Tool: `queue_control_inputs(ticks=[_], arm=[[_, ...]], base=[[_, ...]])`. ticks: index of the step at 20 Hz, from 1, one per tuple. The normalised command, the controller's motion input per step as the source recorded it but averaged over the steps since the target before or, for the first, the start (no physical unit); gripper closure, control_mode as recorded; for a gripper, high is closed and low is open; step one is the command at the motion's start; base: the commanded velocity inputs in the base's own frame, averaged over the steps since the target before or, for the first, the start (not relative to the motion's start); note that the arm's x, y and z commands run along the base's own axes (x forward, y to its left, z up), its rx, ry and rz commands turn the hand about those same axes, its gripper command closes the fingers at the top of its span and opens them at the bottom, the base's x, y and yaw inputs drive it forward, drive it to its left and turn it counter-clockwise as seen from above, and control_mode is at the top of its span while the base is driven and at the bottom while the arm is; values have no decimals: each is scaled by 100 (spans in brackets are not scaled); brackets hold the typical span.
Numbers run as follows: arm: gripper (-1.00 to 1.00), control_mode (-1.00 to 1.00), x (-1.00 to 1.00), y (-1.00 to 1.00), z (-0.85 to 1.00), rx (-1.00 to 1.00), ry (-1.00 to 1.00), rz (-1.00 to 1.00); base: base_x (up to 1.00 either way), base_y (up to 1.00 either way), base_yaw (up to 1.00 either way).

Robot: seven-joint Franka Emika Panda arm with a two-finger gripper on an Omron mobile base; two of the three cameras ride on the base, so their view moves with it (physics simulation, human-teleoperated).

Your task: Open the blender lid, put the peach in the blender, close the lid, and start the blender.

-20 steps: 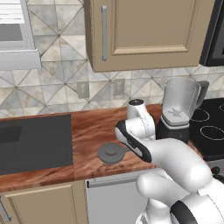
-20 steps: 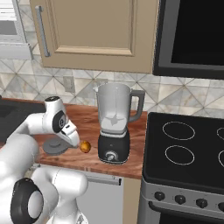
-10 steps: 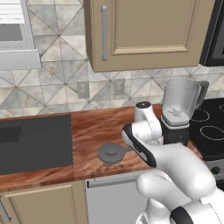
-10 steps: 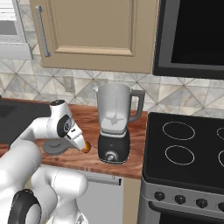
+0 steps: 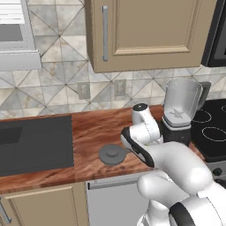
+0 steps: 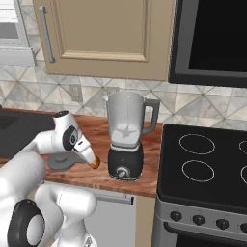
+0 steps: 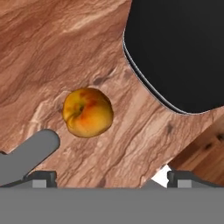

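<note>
Reddish-brown wood grain runs the length of the counter point(image 5: 92, 132), and on it, at the right end beside the black stove point(image 6: 207, 159), stands the blender point(image 6: 126, 140): rounded black base with a round knob on its front, clear greyish jar on top, dark handle on the side toward the stove. The jar's mouth is uncovered. In the hand view the blender's black base point(image 7: 179, 48) looms in the upper right corner, its pale rim curving down toward the wood.

Next down in size, the blender lid point(image 5: 113, 155) lies flat on the counter to the left of the blender, well apart from it, a dark grey disc with a raised centre knob, close to the counter's front edge.

Smallest of all, the peach point(image 7: 87, 112): round, orange-yellow with a red blush and a small stem dimple, sitting on the bare wood near the blender base, between it and the lid. From the right base camera the peach point(image 6: 95, 162) is an orange spot right at the tip of the hand.

The gripper point(image 7: 105, 181) hangs just above the fruit, fingers spread wide and empty. The peach lies ahead of the fingertips, nearer the left-hand one in the hand view, touching neither.
</note>
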Motion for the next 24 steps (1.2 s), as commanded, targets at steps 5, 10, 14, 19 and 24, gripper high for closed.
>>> queue_control_inputs(ticks=[5, 10, 14, 19, 24], arm=[[-100, -100, 11, -19, -4, 0, 0, 0], [-100, -100, 18, -3, -18, 0, 4, 0], [-100, -100, 24, -2, -21, 0, 4, 0], [-100, -100, 25, 0, -17, 0, 3, 0], [-100, -100, 12, 0, -14, 0, 1, 0]], base=[[0, 0, 0], [0, 0, 0], [0, 0, 0], [0, 0, 0], [0, 0, 0]])
